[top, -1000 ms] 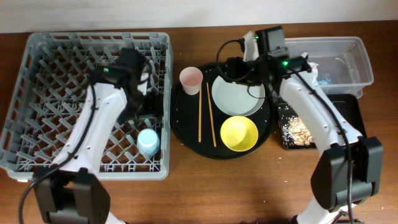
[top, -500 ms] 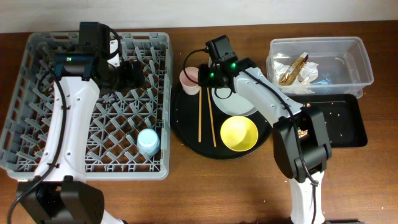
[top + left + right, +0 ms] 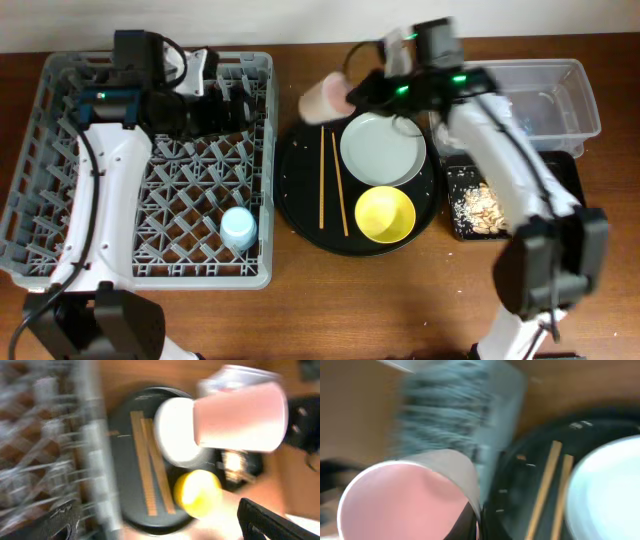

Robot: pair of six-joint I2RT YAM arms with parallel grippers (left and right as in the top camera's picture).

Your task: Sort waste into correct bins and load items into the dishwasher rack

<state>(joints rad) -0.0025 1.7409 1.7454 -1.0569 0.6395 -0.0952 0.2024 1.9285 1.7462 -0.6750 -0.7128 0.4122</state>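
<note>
My right gripper [image 3: 352, 92] is shut on the rim of the pink cup [image 3: 322, 98], which hangs tilted above the back left edge of the round black tray [image 3: 300, 200]. In the right wrist view the pink cup [image 3: 405, 497] fills the lower left, its rim pinched at my right gripper [image 3: 474, 527]. My left gripper [image 3: 215, 85] stands open and empty over the back right of the dishwasher rack [image 3: 60, 120]. A light blue cup [image 3: 239, 228] sits in the rack. On the tray lie the plate [image 3: 383, 148], the yellow bowl [image 3: 385, 214] and two chopsticks [image 3: 321, 190].
The clear tub [image 3: 560, 95] stands at the back right. In front of it the shallow black tray [image 3: 560, 190] holds beige food scraps [image 3: 475, 205]. My right arm crosses above the tub's left end and hides part of it.
My right gripper has closed on the pink cup and lifted it up and back off the tray's edge. My left gripper has opened wider and moved up and toward the rack's back.
</note>
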